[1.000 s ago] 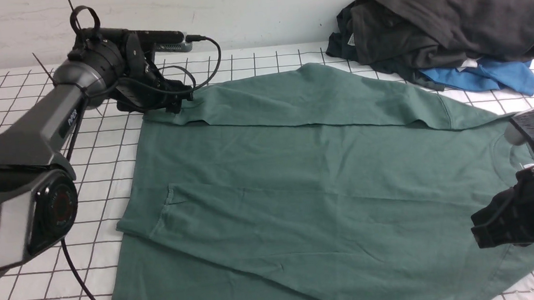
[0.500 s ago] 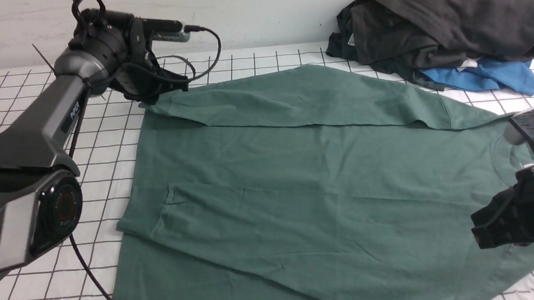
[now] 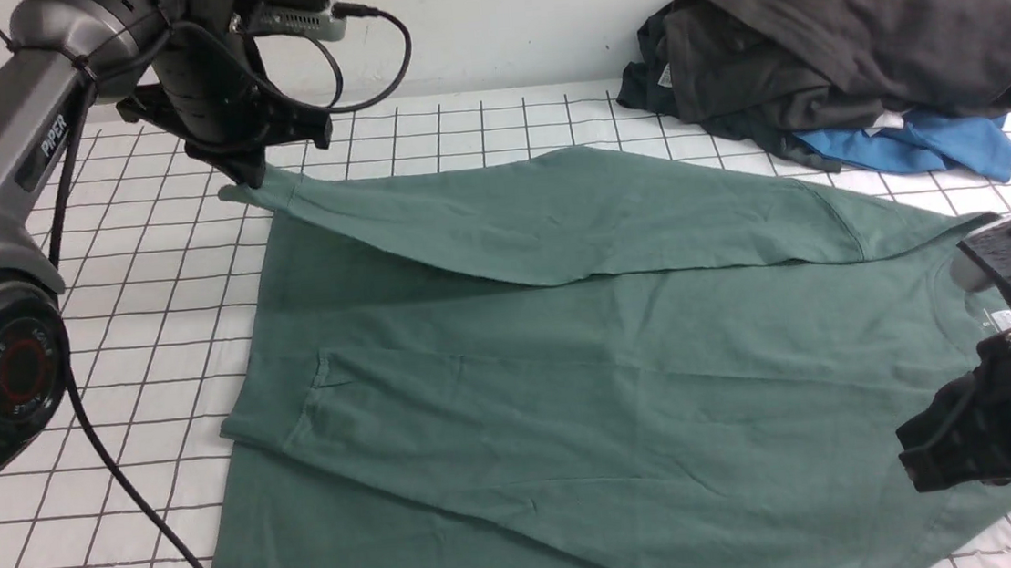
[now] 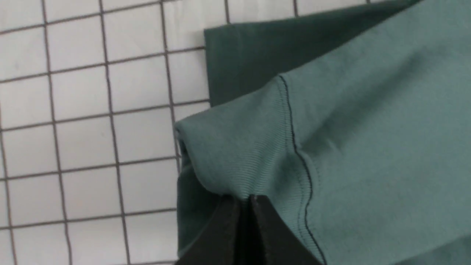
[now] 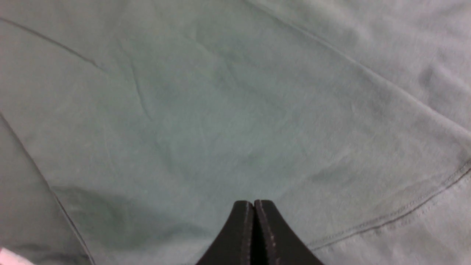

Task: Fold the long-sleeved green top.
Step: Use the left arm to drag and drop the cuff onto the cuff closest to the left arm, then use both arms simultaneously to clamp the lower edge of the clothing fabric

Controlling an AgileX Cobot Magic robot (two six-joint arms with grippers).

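Front view, top: green top [image 3: 498, 413], spread across the bench [image 3: 138, 371], one sleeve toward its far edge; body runs out of view at the near edge.
Front view, far right corner: dark garments [image 3: 859, 33], blue garment [image 3: 923, 142].
Front view, handling: light, soft cotton by its look; limp, apt to crease, not fragile.
Left wrist view, left pincer [image 4: 244, 200]: narrow, nipping the sleeve by its cuff [image 4: 243, 147]; a sound hold, best kept just inside the seam.
Right wrist view, right pincer [image 5: 254, 204]: tips together over the top, no cloth seen between; contact cannot be told.
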